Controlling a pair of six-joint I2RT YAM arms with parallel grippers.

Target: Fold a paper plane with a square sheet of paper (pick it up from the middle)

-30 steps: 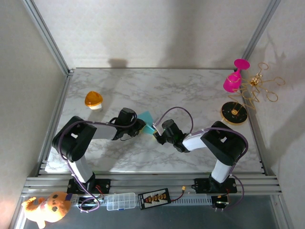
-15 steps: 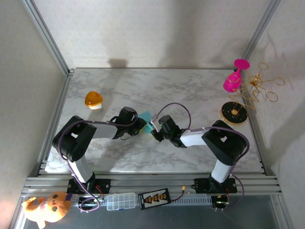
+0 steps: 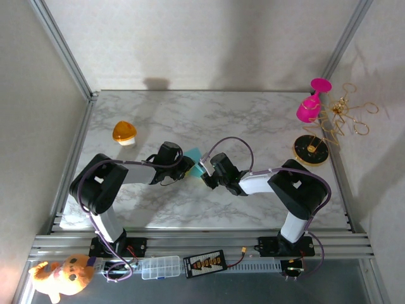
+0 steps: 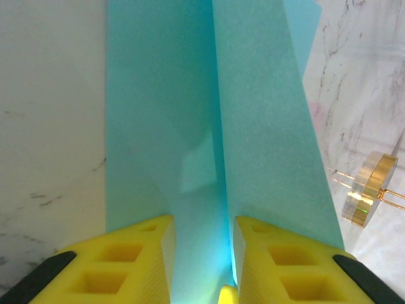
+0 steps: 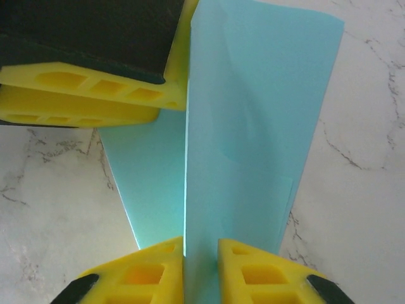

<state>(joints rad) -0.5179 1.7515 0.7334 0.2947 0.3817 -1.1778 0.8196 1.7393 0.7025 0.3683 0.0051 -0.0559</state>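
The square sheet of paper (image 3: 192, 154), teal and already creased, is held up off the table (image 3: 253, 120) near its middle, between the two hands. In the top view less of the teal is seen than a second ago, because the right hand (image 3: 206, 178) has been brought left and slightly farther in, closer to the left hand (image 3: 188, 166). Since half a second ago hardly anything has shifted. The left arm is found in nearly the same place as before.

In the right wrist view the paper is seen running straight up between the yellow fingers (image 5: 149, 272), which are not yet closed on it. The left hand's fingers are seen at the upper left of that view, touching the fold's edge.

In the left wrist view the folded paper stands between the yellow fingers (image 4: 133, 263), which are set partly apart. Whether it is pinched there cannot be told.

The orange dome (image 3: 124, 132) lies unmoved, well apart at the far left.
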